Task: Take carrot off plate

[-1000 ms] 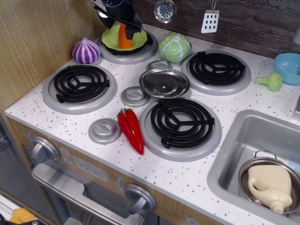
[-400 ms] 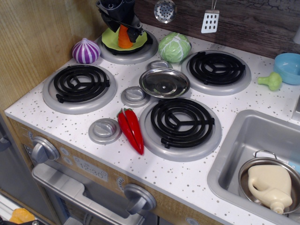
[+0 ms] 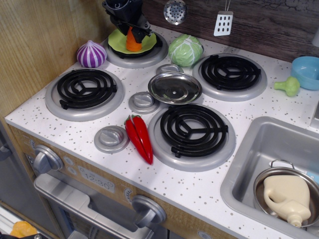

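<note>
While the carrot (image 3: 132,42) stands upright on the plate (image 3: 117,41), the gripper (image 3: 132,29) clasps its top. Plate rests on rear-left burner (image 3: 133,59), near purple onion (image 3: 91,54).

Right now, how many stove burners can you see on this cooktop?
4. Front left burner, front right burner, back right burner, and back left burner, mostly hidden under the plate holding the carrot, with the gripper over it.
</note>
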Robot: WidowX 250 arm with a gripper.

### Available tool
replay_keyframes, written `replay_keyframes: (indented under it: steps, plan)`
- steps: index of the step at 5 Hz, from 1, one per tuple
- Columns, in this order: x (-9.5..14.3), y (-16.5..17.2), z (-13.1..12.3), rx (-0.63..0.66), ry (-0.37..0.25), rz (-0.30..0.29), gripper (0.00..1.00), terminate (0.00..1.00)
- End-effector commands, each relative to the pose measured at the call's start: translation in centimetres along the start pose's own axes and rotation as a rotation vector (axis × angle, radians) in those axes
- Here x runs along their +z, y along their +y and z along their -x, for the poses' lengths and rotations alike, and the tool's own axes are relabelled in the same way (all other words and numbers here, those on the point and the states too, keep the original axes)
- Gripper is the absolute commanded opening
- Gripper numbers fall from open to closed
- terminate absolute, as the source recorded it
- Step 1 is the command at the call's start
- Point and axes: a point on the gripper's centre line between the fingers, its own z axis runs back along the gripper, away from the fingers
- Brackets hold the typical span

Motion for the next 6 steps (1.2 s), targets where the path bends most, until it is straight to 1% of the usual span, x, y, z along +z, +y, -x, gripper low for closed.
replay_keyframes:
  steps: [1,2,3,4,5,6]
  plan:
    - [2.3,1.6,-2.3,-0.047,-0.044,-0.043,0.00,0.00]
    - [4.3,0.9,-3.0,-0.056,-0.049,-0.105,0.00,0.00]
    - [6.7,0.2,-3.3,-0.028,-0.008,-0.120,0.00,0.00]
    - [8.5,-1.4,-1.7,0.040,0.021,-0.148,0.00,0.00]
    - [8.2,-3.2,0.7,0.124,0.033,-0.120,0.00,0.00]
    - [5.9,-4.0,1.9,0.136,0.022,-0.061,0.00,0.00]
